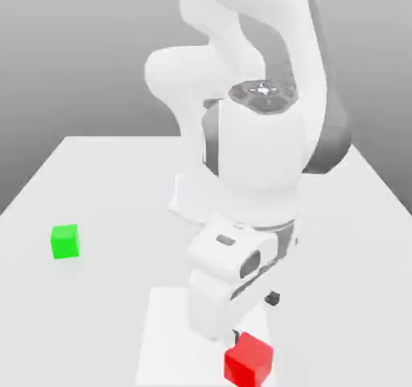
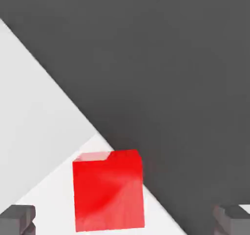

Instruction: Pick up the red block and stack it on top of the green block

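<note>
The red block (image 1: 248,360) sits on the white table close to its near edge, at the bottom of the exterior view. My gripper (image 1: 256,319) hangs just above it, pointing down. In the hand view the red block (image 2: 108,190) lies between my two dark fingertips (image 2: 17,218), which stand far apart on either side without touching it; the gripper (image 2: 124,220) is open. The green block (image 1: 65,241) rests on the table at the exterior view's left, well away from the gripper and the red block.
The arm's white body (image 1: 249,160) rises over the middle of the table (image 1: 105,176). In the hand view the table's edge (image 2: 93,126) runs right beside the red block, with dark floor (image 2: 171,58) beyond it.
</note>
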Robot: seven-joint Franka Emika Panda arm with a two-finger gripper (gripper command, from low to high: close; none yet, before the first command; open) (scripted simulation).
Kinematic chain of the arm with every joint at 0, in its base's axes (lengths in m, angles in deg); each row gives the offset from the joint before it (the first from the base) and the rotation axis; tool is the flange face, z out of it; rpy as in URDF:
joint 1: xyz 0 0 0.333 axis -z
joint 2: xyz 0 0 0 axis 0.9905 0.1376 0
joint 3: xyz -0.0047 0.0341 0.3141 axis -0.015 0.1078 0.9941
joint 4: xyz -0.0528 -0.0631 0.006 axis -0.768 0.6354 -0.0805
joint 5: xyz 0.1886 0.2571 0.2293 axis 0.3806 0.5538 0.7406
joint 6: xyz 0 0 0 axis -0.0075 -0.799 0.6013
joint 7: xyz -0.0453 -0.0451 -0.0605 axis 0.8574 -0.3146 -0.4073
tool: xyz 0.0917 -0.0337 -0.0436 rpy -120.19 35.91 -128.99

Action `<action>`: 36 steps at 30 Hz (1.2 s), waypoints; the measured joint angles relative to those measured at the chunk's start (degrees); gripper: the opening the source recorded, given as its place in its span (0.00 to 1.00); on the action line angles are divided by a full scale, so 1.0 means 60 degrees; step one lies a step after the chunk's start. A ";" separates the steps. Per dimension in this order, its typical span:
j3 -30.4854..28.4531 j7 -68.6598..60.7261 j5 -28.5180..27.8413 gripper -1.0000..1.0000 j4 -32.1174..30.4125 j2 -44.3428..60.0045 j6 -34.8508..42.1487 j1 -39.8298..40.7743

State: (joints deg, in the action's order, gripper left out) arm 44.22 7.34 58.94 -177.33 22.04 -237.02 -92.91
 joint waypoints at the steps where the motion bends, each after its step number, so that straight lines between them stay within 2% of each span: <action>1: 0.0041 -0.0056 0.0036 0.50 0.0044 0.0346 -0.0273 0.0029; 2: 0.0084 -0.0100 0.0076 0.50 0.0093 0.0692 -0.0556 0.0062; 3: 0.0127 -0.0138 0.0117 0.00 0.0144 0.1034 -0.0838 0.0096; 10: 0.0143 -0.0142 0.0117 0.00 0.0156 0.1117 -0.0890 0.0109; 15: -0.0041 -0.0043 -0.0127 0.00 -0.0121 -0.0349 0.0290 0.0117; 20: -0.1469 -0.0662 -0.1009 0.00 -0.1114 -0.1627 0.0510 0.1334; 24: -0.2639 -0.1411 -0.2016 0.00 -0.2155 -0.2860 0.0613 0.4045; 32: -0.4613 -0.3177 -0.3265 0.00 -0.4152 -0.4937 0.0645 0.6605; 36: -0.5066 -0.3616 -0.3137 0.00 -0.4428 -0.4972 0.0366 0.6813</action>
State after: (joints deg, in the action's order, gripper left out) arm 13.83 -14.35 40.12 -203.90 -7.80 -234.83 -52.03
